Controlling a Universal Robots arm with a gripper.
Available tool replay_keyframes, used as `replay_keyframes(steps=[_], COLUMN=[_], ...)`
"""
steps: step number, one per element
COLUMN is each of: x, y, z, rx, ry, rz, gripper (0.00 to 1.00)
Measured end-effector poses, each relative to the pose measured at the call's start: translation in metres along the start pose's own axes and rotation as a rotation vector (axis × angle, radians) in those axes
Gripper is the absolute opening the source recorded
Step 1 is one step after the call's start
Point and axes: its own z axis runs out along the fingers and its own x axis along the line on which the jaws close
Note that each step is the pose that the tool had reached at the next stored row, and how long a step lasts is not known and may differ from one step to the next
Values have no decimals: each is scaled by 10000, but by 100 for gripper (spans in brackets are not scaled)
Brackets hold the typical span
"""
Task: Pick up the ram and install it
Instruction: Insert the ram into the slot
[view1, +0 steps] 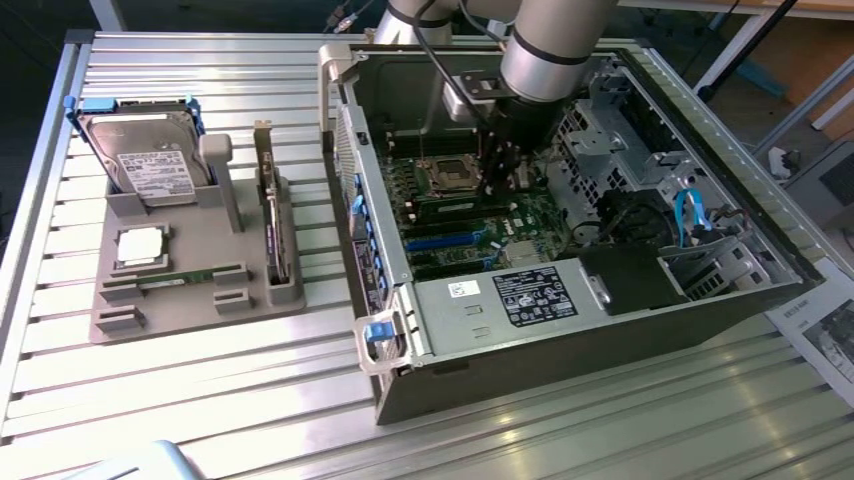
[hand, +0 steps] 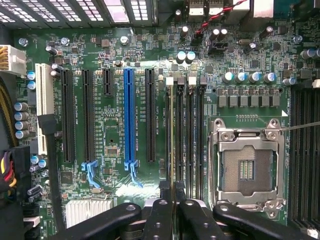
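Black two-finger gripper (hand: 173, 204) on the grey Universal Robots arm (view1: 554, 50) sits down inside the open grey-metal computer case (view1: 747, 230), upper centre of the exterior view, over the green motherboard (hand: 112, 55). The fingers are nearly closed, pinched on the thin, narrow green ram (hand: 171, 140). The wrist view shows it edge-on, a pale sliver running out from between the fingertips. Key relation: the ram's long axis runs parallel to the bank of black memory slots (hand: 192, 140). It lines up over the slot on the bank's outer side, furthest from the square silver-framed processor socket (hand: 247, 162) and next to a black expansion slot (hand: 150, 115). So the ram is straight under the tool, with no sideways offset visible. Cannot tell how high it sits over the slot, or whether it touches. Small white slot latches (hand: 170, 80) sit at the far end of the bank; cannot tell if they are swung open. Room: the socket frame is just beside the bank on one side, the long blue expansion slot (hand: 129, 117) near on the other, and nothing tall crowds the stick. Judged: narrow slot, so a small tilt would miss. On the exterior view's left, a grey moulded parts tray (view1: 200, 300) stands on the slatted aluminium table (view1: 534, 440). It holds a second green stick (view1: 187, 280) and a silver hard drive (view1: 154, 165), well apart from the case.
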Motion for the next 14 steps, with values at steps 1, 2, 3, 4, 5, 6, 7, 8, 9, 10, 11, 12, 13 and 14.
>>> replay_keyframes(steps=[1,2,3,4,5,6,7,8,9,10,11,12,13,14], x=[0,0,-1,-1,-1,-1,-1,-1,-1,-1,-1,-1,-1,-1], y=[-6,-12,-12,-12,-14,-18,-25,-33,-39,-43,-44,-44,-43,-44], z=[0,1,1,1,1,0,0,0,1,1,0,1,1,1], rx=[-6,-10,-11,-11,-17,-44,-93,-148,-186,-216,-218,-218,-219,-219], ry=[-1,-1,-2,-1,-1,0,1,2,2,2,2,1,2,1], rz=[0,0,1,1,0,-2,-1,-1,-1,-1,-1,-1,0,-1], gripper=[12,12,12,12,12,12,12,12,12,12,12,12,12,12])
